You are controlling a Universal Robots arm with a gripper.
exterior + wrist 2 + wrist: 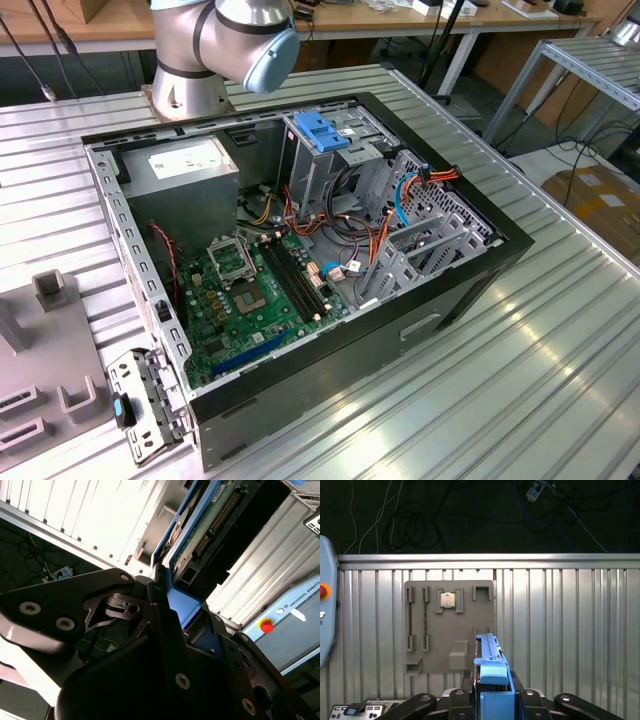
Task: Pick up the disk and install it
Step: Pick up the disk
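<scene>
Jaws clamped on the blue end of the disk [492,672], held edge-on above the bench [560,630] near the grey fixture [450,630]. Risk: the narrow hold lets the disk pivot or slip, then jam entering the case [300,385].

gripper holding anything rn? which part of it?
Yes. The gripper is shut on the disk, clamped at its blue end tab. The rest of the disk sticks out beyond the grip.
</scene>
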